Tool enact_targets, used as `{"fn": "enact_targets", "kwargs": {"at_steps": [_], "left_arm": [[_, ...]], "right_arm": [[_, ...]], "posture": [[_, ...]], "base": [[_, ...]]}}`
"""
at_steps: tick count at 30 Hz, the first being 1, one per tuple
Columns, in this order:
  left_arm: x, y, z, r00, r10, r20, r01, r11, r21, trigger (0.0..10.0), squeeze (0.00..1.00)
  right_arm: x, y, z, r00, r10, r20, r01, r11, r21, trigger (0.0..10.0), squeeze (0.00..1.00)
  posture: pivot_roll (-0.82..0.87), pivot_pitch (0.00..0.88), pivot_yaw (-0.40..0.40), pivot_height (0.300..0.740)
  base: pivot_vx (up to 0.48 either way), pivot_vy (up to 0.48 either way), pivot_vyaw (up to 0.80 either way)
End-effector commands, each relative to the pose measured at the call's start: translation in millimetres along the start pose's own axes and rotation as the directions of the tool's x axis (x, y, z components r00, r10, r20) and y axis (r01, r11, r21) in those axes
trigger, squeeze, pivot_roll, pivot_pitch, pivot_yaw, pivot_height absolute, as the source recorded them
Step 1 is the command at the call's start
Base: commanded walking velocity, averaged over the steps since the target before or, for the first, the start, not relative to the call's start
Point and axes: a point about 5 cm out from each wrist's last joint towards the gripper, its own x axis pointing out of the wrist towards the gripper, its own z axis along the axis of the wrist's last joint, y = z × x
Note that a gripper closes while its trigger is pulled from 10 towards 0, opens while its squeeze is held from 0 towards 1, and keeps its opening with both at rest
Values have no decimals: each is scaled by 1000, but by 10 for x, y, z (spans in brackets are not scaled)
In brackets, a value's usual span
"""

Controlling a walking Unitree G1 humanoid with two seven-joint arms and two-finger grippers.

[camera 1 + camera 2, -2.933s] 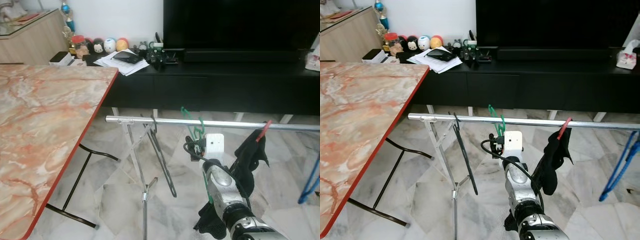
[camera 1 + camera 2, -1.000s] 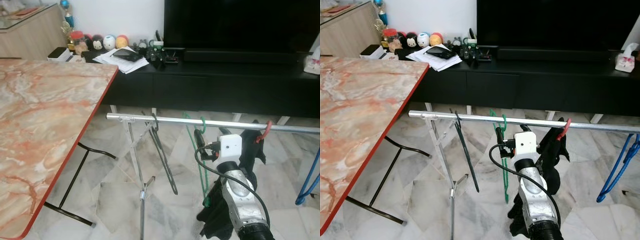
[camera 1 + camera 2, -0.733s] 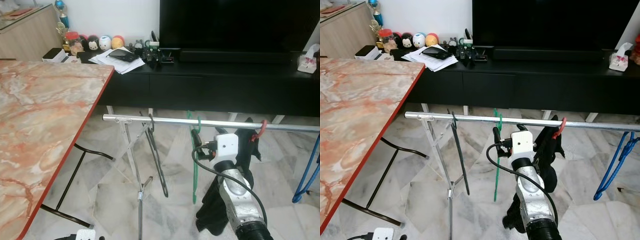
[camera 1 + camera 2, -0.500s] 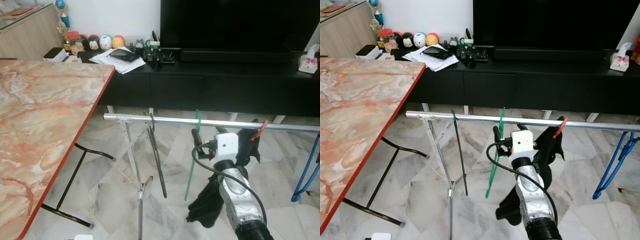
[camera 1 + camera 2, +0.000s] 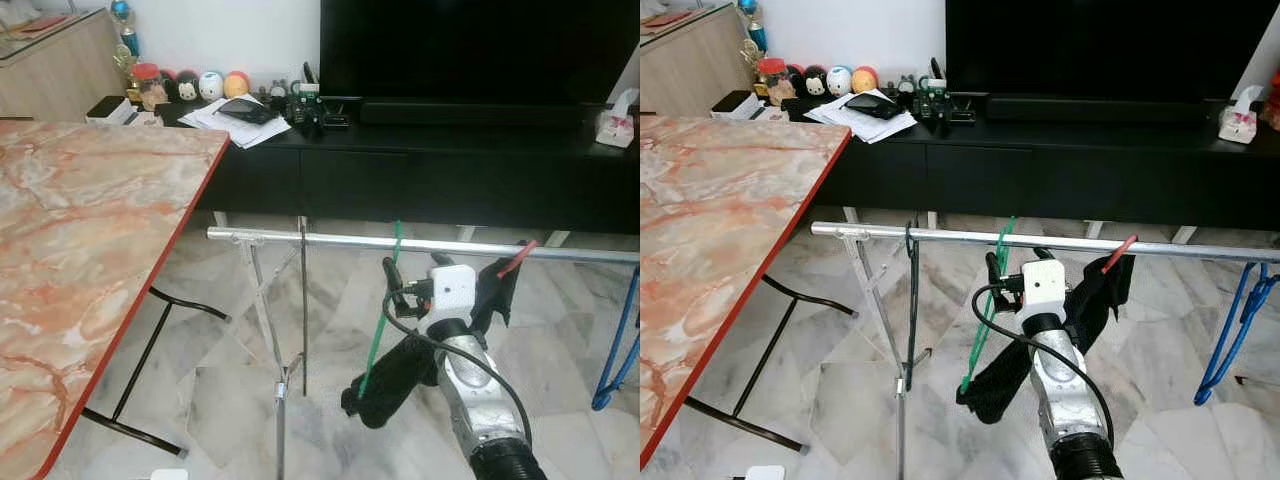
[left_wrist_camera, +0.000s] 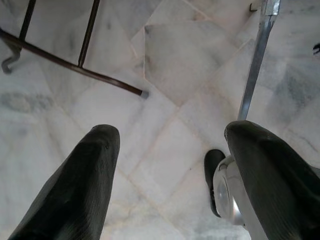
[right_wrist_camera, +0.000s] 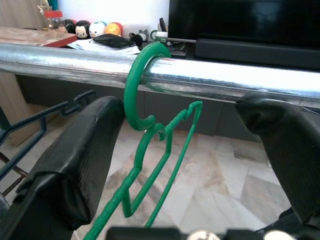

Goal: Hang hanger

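A green hanger point(image 5: 380, 330) hangs by its hook point(image 7: 145, 85) over the silver rail point(image 5: 300, 238) of a clothes rack, its lower part tilted out to the left. My right gripper point(image 7: 181, 112) is open just in front of the rail, one black finger point(image 7: 75, 165) on each side of the hook and neither touching it. In the left eye view the right gripper point(image 5: 432, 262) sits just below the rail under its white camera block. My left gripper point(image 6: 172, 132) hangs open over the marble floor.
A black hanger point(image 5: 303, 310) hangs on the rail to the left. On the right are a black garment point(image 5: 390, 385) on a red hanger point(image 5: 517, 258) and a blue hanger point(image 5: 615, 350). The marble table point(image 5: 90, 230) stands left, the black TV console point(image 5: 450, 160) behind.
The green hanger's hook now rests over the rail. Its lower part and the black garment have swung out to the left. The black hanger has turned edge-on.
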Motion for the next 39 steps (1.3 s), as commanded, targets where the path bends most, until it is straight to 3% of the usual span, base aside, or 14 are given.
{"fn": "enact_targets", "kwargs": {"at_steps": [1,39], "left_arm": [[-17,28,-54,1000,8,-29,-8,1000,-2,10000,0],[-55,17,-164,996,-10,-88,11,1000,14,10000,0]], "right_arm": [[39,16,60,1000,7,18,-7,1000,3,10000,0],[34,43,13,1000,9,-5,-9,1000,9,10000,0]], "posture": [[6,0,12,740],[6,0,21,740]], "base": [[0,0,0],[-307,0,0]]}}
